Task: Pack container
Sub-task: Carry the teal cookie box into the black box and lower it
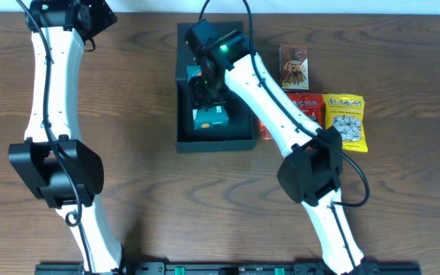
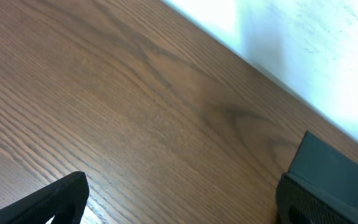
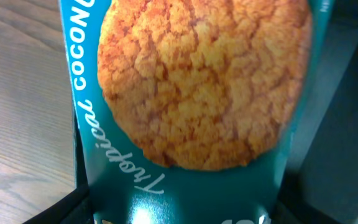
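Note:
The black container (image 1: pixel 180 114) stands open at the table's middle, and its dark inside also shows in the right wrist view (image 3: pixel 328 124). My right gripper (image 1: pixel 205 92) is over the container, opening around a teal snack carton (image 1: pixel 209 116) that sits low inside it. In the right wrist view the carton (image 3: pixel 191 93), with its big cookie picture, fills the space between my fingers (image 3: pixel 182 211). My left gripper (image 1: pixel 79 17) is open and empty over bare wood at the far left. In the left wrist view its fingers (image 2: pixel 179 199) are wide apart, with a dark box corner (image 2: pixel 337 168) at the right.
To the right of the container lie a brown packet (image 1: pixel 294 66), a red packet (image 1: pixel 302 103) partly under my right arm, and a yellow packet (image 1: pixel 344 121). The table's far edge runs close behind my left gripper.

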`<state>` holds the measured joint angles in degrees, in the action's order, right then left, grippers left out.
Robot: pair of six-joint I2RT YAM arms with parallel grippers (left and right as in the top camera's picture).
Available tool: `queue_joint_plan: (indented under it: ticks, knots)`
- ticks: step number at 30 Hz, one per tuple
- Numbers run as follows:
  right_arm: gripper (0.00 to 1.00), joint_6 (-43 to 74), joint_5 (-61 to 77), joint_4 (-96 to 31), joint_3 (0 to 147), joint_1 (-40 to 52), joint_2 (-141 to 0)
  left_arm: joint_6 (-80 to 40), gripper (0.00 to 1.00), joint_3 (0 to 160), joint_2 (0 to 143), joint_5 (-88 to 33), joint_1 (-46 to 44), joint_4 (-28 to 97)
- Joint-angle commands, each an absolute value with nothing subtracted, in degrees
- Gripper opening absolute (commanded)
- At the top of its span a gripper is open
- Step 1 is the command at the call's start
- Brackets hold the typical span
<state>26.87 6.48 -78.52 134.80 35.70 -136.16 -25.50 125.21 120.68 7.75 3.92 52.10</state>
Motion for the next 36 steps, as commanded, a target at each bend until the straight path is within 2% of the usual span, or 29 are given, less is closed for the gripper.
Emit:
queue_joint_plan:
  ticks: [1, 15, 16, 18, 21, 28, 30, 32, 33, 35, 36]
  knots:
    - [0.64, 29.4, 6.9, -78.6, 133.1, 36.9, -136.0, -25.8, 0.98, 125.0, 120.6, 7.5, 4.0, 52.2]
    - [0.69, 29.3, 7.1, -80.4, 132.3, 38.2, -136.0, -25.8, 0.98, 125.0, 120.6, 5.9, 4.0, 52.3]
    - [0.70, 29.3, 7.1, -80.4, 132.3, 38.2, -136.0, -25.8, 0.98, 125.0, 120.6, 5.9, 4.0, 52.3]
    - [0.79, 29.3, 7.1, -80.4, 132.3, 38.2, -136.0, -25.8, 0.98, 125.0, 120.6, 5.9, 4.0, 52.2]
    - [0.83, 29.3, 7.1, -80.1, 132.3, 38.2, -136.0, -25.8, 0.98, 125.0, 120.6, 5.9, 4.0, 52.2]
    - [0.83, 29.0, 6.0, -77.3, 132.3, 37.4, -136.0, -25.8, 0.97, 125.0, 120.6, 4.4, 4.0, 52.2]
    - [0.72, 26.8, 6.0, -77.7, 132.3, 36.6, -136.0, -25.8, 0.98, 125.0, 120.6, 4.4, 4.0, 52.1]
    - [0.48, 24.4, 5.8, -79.1, 132.2, 35.6, -136.0, -25.8, 0.98, 125.0, 120.6, 4.4, 4.0, 52.2]
    - [0.32, 23.3, 5.4, -79.7, 132.1, 35.0, -136.0, -25.8, 0.98, 125.0, 120.6, 4.4, 4.0, 52.2]
    - [0.14, 22.6, 2.8, -80.2, 131.3, 34.2, -136.0, -25.8, 0.97, 125.0, 120.6, 4.4, 4.0, 52.2]
    - [0.10, 22.6, 1.0, -80.1, 130.6, 33.9, -136.0, -25.8, 0.98, 125.0, 120.6, 4.4, 4.0, 52.2]
